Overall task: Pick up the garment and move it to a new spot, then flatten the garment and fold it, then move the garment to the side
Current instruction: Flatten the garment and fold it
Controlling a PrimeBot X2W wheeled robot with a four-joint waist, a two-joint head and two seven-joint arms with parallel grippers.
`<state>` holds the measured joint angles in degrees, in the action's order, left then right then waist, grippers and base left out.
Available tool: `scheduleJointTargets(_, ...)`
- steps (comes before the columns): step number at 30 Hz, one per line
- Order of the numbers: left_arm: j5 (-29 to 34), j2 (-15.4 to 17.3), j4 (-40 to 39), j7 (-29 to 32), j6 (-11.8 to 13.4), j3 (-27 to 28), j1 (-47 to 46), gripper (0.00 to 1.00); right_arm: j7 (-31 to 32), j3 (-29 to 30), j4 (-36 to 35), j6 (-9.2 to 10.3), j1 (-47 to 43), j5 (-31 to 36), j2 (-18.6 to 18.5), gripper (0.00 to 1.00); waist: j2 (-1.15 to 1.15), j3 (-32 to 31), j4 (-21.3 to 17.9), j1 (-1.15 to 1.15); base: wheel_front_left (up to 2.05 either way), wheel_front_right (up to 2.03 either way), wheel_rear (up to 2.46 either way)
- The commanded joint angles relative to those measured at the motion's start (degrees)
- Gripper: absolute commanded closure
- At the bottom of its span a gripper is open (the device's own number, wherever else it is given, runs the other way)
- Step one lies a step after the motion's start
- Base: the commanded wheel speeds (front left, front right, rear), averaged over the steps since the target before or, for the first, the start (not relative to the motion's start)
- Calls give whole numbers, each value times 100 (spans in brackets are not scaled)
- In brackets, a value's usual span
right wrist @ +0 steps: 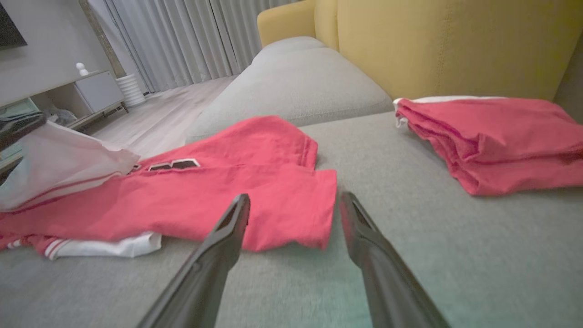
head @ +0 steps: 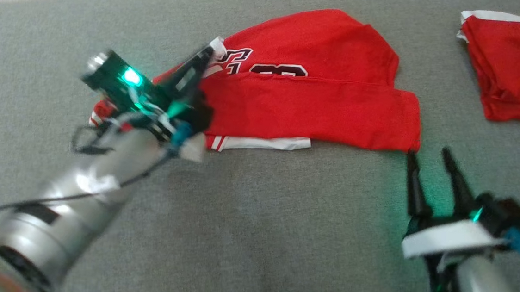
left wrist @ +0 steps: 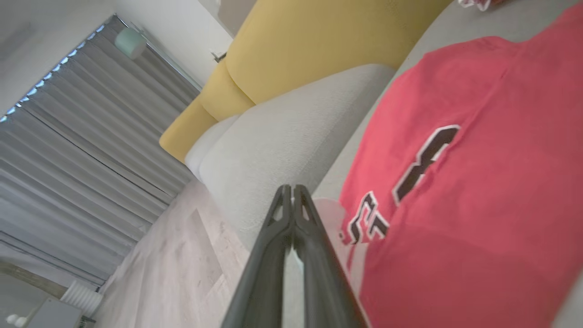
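Count: two red garments, two end effectors. The garment (head: 309, 103), a numbered jersey, lies rumpled at frame centre on the grey sofa seat (head: 252, 238). A second, folded red garment (head: 512, 68) sits upper right, well apart. Left end effector (head: 209, 54), centre left, is clenched on the garment's white edge; it is blurred in the head view and the grip point is hard to make out. Right end effector (head: 429, 152), lower right, has jaws spread and empty, tips just beside the garment's lower right corner. Numerals are partly folded under, unreadable. The right wrist view shows the white edge raised off the seat at left. The left wrist view shows the fingers (left wrist: 271, 255) pressed together, and curtains (left wrist: 68, 136) at left.
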<state>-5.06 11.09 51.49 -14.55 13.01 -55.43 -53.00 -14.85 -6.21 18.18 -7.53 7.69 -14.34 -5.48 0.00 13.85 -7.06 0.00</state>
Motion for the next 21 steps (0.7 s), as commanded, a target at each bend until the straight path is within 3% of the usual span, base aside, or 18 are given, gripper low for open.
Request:
scheduleJointTargets(1,1,308,-306,-42,2,229,-406,100,-15,-76,-45,4,363,-110,-156,0,0,31,22,0,0,0,0)
scheduleJointTargets(10,58,1280,-1543,223,103,379,-552,100,273,-361,1864,4,1861,-651,-854,0,0,173,167,0,0,0,0)
scheduleJointTargets(20,94,1885,-2757,779,222,358,-350,100,459,-1188,3545,4,3086,-877,-1242,0,0,347,503,0,0,0,0)
scheduleJointTargets(21,105,1947,-2909,848,239,346,-329,100,496,-1275,3831,4,3192,-911,-1265,15,0,356,557,0,0,0,0)
